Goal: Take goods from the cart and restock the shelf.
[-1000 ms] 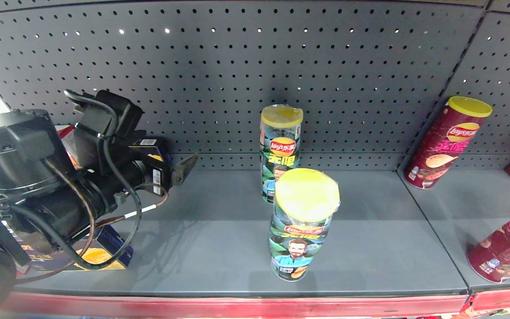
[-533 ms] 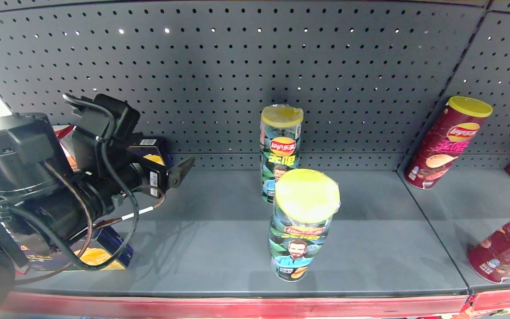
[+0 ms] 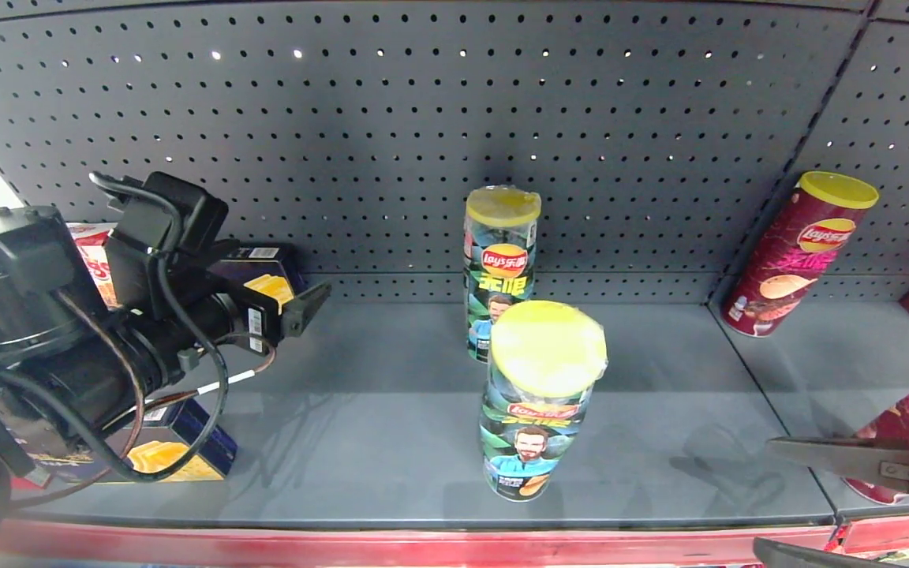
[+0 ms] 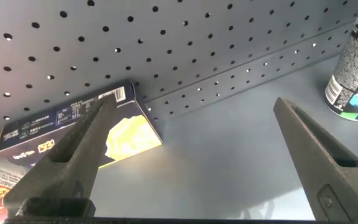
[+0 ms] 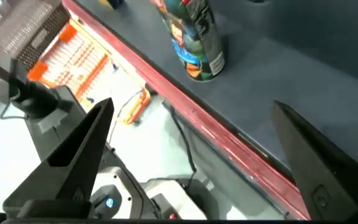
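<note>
The left hand [image 4: 194,109] and right hand [image 5: 192,106] were held spread and empty. The front can [image 3: 537,394] stood on the shelf [image 3: 391,426], where it could be toppled if brushed by the right hand.

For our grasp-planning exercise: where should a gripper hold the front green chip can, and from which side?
Probably its mid-body, approached level from the front of the shelf, jaws straddling left and right. The front green chip can stands upright, a round tube, another can behind it.

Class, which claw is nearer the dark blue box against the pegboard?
Left. The left claw hangs open in front of the dark blue box; the right claw is far along the shelf, front right.
</note>
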Motion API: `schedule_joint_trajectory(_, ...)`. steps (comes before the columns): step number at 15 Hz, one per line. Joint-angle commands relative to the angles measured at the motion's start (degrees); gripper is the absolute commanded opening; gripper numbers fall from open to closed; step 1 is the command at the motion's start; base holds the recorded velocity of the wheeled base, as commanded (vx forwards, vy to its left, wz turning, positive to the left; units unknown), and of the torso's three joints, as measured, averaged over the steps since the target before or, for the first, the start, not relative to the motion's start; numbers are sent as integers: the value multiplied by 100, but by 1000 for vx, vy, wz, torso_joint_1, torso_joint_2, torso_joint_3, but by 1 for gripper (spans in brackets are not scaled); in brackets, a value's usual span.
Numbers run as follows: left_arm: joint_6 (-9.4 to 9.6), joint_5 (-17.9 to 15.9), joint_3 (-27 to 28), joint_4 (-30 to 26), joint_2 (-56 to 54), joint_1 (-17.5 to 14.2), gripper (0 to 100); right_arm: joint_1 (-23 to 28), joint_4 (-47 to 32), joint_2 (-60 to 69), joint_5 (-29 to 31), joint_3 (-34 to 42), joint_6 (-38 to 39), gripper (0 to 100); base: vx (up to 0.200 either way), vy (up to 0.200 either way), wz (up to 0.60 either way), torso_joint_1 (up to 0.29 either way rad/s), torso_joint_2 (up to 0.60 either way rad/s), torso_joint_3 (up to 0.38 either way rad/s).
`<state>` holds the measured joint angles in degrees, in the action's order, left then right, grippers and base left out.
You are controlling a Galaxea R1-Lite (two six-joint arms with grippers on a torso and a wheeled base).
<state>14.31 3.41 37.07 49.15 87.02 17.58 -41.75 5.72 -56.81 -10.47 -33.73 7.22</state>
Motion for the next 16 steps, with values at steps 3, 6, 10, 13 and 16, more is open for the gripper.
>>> schedule_joint_trajectory(3, 10, -7, 37, 33, 0, 0, 100, -237, 0, -463, 116, -55, -1, 100, 0, 0, 0, 0, 0, 0)
schedule_joint_trajectory(6, 10, -7, 72, 77, 17, -9, 100, -237, 8, -770, 590, -142, -63, 100, 0, 0, 0, 0, 0, 0)
schedule_joint_trajectory(10, 37, -7, 116, 77, 52, -44, 100, -228, -27, -1403, 1284, -485, -133, 100, 0, 0, 0, 0, 0, 0)
schedule_joint_trajectory(13, 37, -7, 248, 77, 96, -44, 100, -210, -18, -1887, 1733, -837, -133, 100, 0, 0, 0, 0, 0, 0)
schedule_joint_trajectory(16, 45, -7, 309, 77, 123, -44, 100, -184, -36, -2388, 2023, -1215, -133, 100, 0, 0, 0, 0, 0, 0)
